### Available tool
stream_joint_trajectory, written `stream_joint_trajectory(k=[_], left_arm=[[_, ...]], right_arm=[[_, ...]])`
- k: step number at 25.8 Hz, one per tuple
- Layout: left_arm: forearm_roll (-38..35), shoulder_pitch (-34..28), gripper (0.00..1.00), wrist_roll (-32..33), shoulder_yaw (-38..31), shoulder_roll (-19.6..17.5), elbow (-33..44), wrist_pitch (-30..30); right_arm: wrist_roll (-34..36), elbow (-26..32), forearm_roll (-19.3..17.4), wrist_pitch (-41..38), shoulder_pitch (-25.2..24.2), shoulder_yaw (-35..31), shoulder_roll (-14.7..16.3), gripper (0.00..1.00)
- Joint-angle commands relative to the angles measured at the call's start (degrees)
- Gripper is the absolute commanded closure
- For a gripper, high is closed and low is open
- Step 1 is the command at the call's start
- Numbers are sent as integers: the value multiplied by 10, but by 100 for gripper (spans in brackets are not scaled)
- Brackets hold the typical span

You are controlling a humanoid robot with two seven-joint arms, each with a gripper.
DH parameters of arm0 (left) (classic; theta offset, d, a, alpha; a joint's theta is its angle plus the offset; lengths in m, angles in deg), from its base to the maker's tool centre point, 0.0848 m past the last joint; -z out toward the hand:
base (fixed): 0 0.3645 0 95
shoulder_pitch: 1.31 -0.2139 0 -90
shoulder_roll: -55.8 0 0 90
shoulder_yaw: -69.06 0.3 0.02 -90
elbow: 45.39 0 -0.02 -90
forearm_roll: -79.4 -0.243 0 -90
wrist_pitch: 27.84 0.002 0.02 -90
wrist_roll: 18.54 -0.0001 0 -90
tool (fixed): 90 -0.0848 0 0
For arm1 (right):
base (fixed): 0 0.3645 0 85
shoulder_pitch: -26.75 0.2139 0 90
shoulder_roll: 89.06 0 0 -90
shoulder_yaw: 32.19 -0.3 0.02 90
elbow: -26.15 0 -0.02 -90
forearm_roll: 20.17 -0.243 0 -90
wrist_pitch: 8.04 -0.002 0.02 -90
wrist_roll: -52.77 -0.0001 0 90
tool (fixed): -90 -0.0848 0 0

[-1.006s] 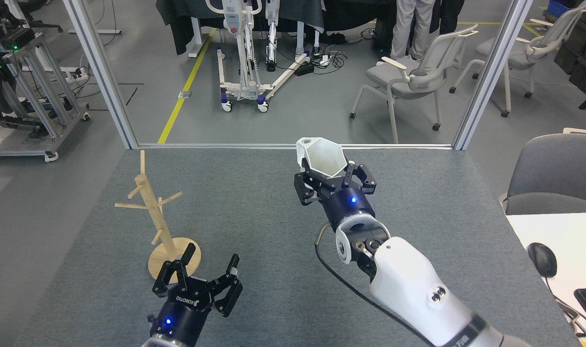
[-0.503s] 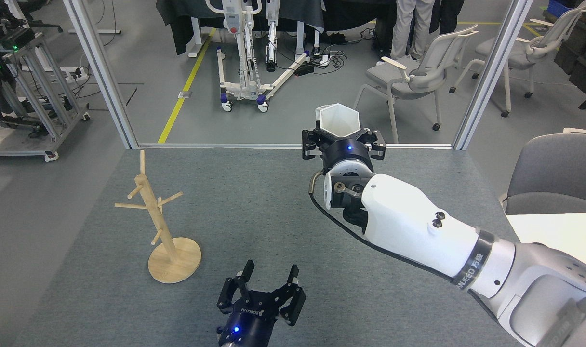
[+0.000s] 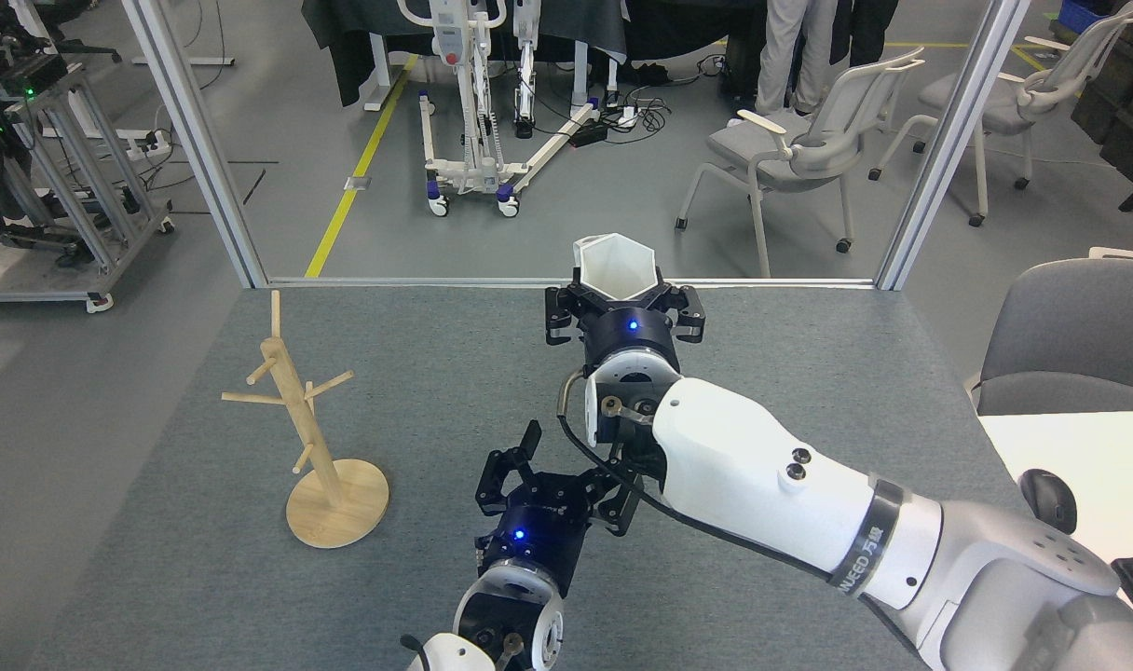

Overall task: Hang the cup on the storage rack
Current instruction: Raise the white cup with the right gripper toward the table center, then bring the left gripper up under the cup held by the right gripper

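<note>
The white hexagonal cup (image 3: 616,267) is held mouth-up above the table's far edge, with my right gripper (image 3: 624,300) shut on its lower part. Its tab sits at the rim's left corner. The wooden storage rack (image 3: 292,401) stands upright on its round disc base (image 3: 339,503) at the table's left, well away from the cup, and its pegs are bare. My left gripper (image 3: 559,468) is open near the table's middle, just below my right forearm, which partly covers its right finger.
The grey table (image 3: 455,373) ends at a metal frame with two slanted posts (image 3: 194,140). Office chairs (image 3: 790,149) and a wheeled white stand (image 3: 473,112) are on the floor beyond. A white desk with a mouse (image 3: 1049,499) adjoins at the right.
My right gripper has raised the cup a little. My left gripper has moved up and right from the near edge toward the table's middle, staying open.
</note>
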Motion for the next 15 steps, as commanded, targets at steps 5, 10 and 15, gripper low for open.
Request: stream_joint_trajectory(k=[5, 10, 15], left_arm=[[-17, 46, 2, 4, 17, 3, -35, 3], [-16, 110, 2, 10, 19, 4, -105, -2], [-6, 141, 2, 10, 14, 5, -136, -4]], right_arm=[[-6, 0, 8, 0, -6, 1, -10, 99], [-6, 1, 8, 0, -4, 0, -9, 99], [-6, 1, 8, 0, -4, 1, -9, 99]])
